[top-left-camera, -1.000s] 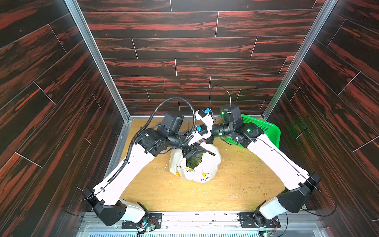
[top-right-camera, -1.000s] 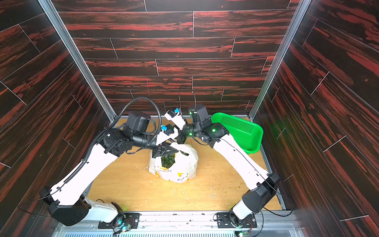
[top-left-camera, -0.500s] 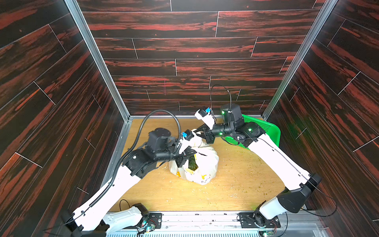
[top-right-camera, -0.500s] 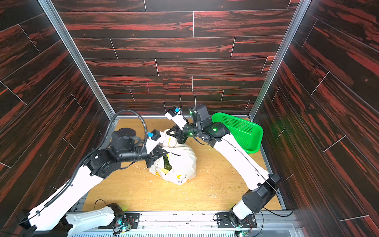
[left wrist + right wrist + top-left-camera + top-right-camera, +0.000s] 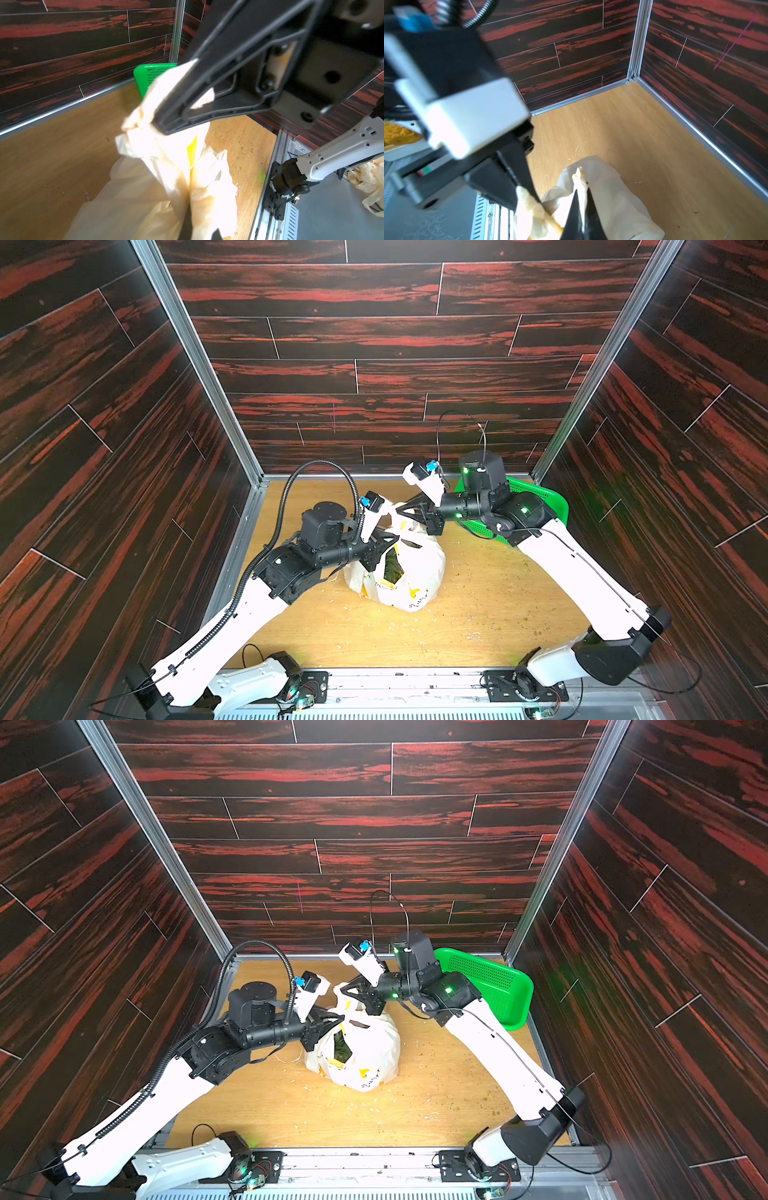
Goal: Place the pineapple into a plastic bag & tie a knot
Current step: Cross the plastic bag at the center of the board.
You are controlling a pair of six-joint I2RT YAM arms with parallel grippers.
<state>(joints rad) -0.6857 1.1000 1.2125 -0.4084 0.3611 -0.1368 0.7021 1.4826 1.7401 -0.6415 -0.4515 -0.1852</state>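
On the middle of the table (image 5: 478, 614), the plastic bag (image 5: 419, 572) sits, its top pinched tight by the left gripper (image 5: 392, 536) and right gripper (image 5: 400, 509).

— Anything legible here?

— Little. The bag (image 5: 417, 572) carries a short line of black print (image 5: 417, 604) low on its side, seen in both top views, but the characters are too small for me to make out.

— And from your wrists?

— The plastic is blurred there; I can read no letters on it.

— Any brand or number?

— None I can read.
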